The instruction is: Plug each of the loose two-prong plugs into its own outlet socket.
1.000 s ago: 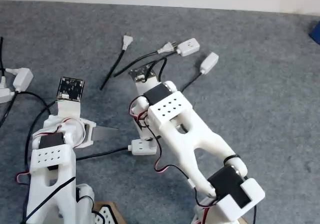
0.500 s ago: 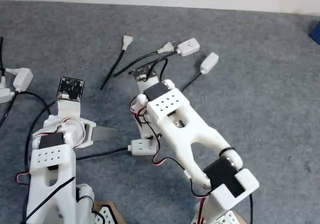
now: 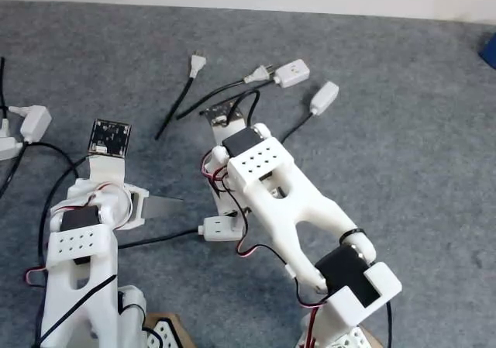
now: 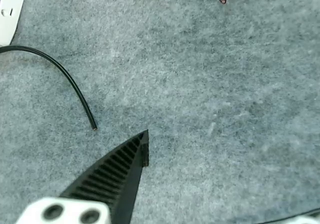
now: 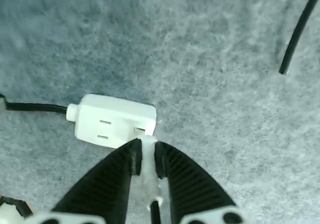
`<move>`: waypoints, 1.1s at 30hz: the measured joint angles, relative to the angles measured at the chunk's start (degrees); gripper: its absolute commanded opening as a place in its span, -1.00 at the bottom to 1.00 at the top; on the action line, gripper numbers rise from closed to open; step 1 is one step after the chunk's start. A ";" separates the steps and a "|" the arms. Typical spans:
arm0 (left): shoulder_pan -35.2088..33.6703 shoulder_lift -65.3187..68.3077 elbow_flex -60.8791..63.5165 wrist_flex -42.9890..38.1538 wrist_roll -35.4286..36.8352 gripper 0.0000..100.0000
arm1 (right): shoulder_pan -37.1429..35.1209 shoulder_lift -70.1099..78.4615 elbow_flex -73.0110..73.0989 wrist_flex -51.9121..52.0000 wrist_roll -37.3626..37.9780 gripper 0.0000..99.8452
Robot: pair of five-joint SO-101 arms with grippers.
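Pinching a white two-prong plug (image 5: 147,173) between them, the right fingers (image 5: 112,176) hold it nose-on against the white outlet socket (image 5: 112,120). The socket lies flat on the grey desk (image 3: 403,170), beneath the right arm. The plug's long axis runs along the fingers and meets the socket's near face squarely, next to a free pair of slots. The socket's own length and its black cord run crosswise to that axis. I cannot tell whether the prongs are fully home. I judge the coming move to be a straight push along the plug's axis, and the light socket may slide away under it. The left fingers (image 4: 122,171) are spread and hold nothing. They sit near the socket's cord side, but too far off to brace it. Another loose plug (image 3: 197,63) lies well apart, on the far side of the desk.
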 measured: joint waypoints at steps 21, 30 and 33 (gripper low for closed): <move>0.00 0.00 0.00 0.00 0.00 0.11 | -0.26 1.41 2.20 3.16 15.21 -0.83; 0.00 0.00 0.00 0.00 0.00 0.11 | -0.26 -16.70 18.81 -1.05 28.84 -0.51; 0.00 0.00 0.00 0.00 0.00 0.11 | -1.76 -22.95 26.11 -4.75 31.74 -0.51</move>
